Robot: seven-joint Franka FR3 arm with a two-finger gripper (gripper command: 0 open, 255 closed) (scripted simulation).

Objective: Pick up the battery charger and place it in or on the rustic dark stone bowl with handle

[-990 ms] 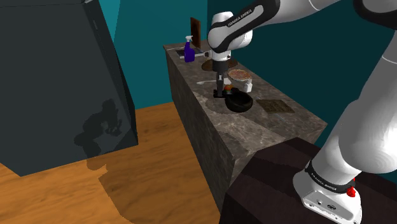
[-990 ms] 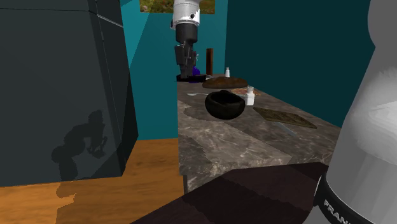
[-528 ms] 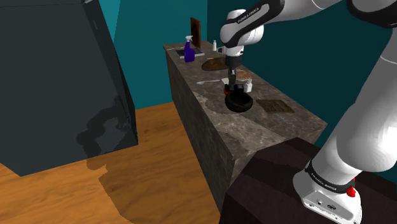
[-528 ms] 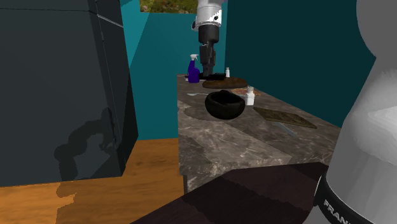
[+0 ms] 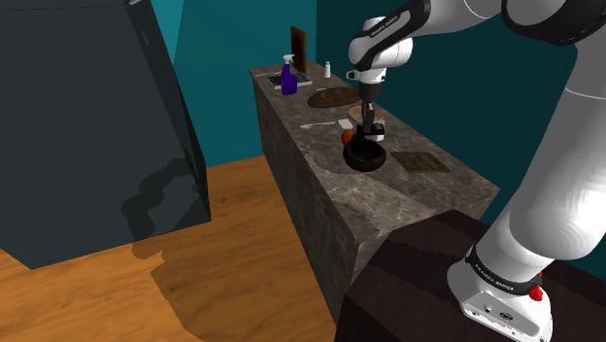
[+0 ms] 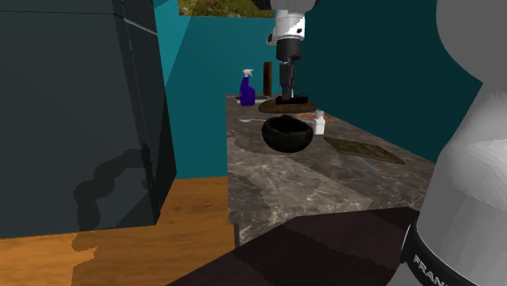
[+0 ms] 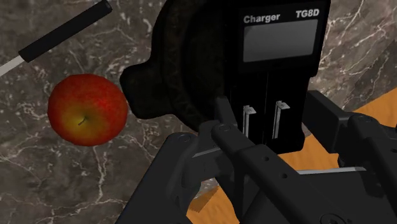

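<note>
End effector point(image 7: 273, 121) clasps charger point(image 7: 280, 70) above dark bowl point(image 7: 181, 70), red apple point(image 7: 87, 118) just beside.

Observe your marbled counter point(image 5: 398, 189): it carries a dark bowl point(image 6: 286, 134), a red apple point(image 7: 88, 109) just beside it, a purple spray bottle point(image 6: 247, 88) and a flat brown mat point(image 6: 363, 149).

from my end the room has teal walls point(image 5: 228, 78), darker on the side behind the counter point(image 5: 393, 204), a long block of grey-brown veined stone. the floor point(image 5: 243, 262) is warm orange wood planks. a tall dark grey cabinet point(image 5: 78, 126) looms at the shoulder view's left, with blurred shadows on its glossy face. high on the far wall sits a greenish panel point(image 6: 213, 6); window or picture, i can't tell.
</note>
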